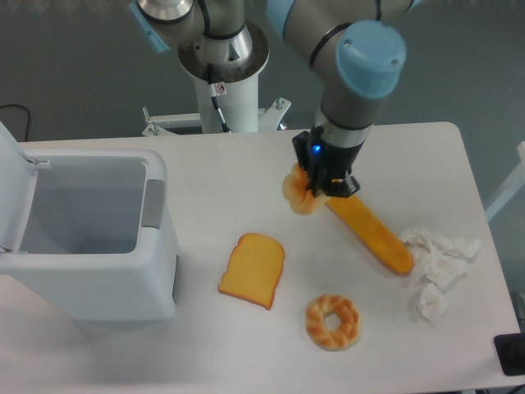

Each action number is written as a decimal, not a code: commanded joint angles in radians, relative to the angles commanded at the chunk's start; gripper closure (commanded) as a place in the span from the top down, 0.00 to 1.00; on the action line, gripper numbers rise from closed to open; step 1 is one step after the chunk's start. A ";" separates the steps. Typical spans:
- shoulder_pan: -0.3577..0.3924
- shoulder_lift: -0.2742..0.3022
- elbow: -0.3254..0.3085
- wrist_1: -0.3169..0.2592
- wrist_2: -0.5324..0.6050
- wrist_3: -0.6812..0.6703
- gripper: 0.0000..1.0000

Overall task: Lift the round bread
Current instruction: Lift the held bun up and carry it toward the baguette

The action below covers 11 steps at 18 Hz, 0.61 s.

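Hanging midair, round bread in gripper

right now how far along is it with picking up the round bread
Done: the round bread is off the table, held in the air above it, clear of the toast slice and the twisted ring bread. In hand: the gripper is closed on it. Left: nothing visible; the pick looks complete.

Pincer clamped, arm raised
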<state>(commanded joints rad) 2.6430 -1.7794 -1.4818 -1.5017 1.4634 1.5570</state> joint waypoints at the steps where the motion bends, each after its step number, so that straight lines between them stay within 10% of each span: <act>1: 0.000 0.000 0.000 0.000 0.000 0.003 0.00; 11: 0.011 0.008 0.003 0.003 -0.028 0.003 0.00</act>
<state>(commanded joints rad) 2.6538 -1.7717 -1.4788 -1.4987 1.4359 1.5600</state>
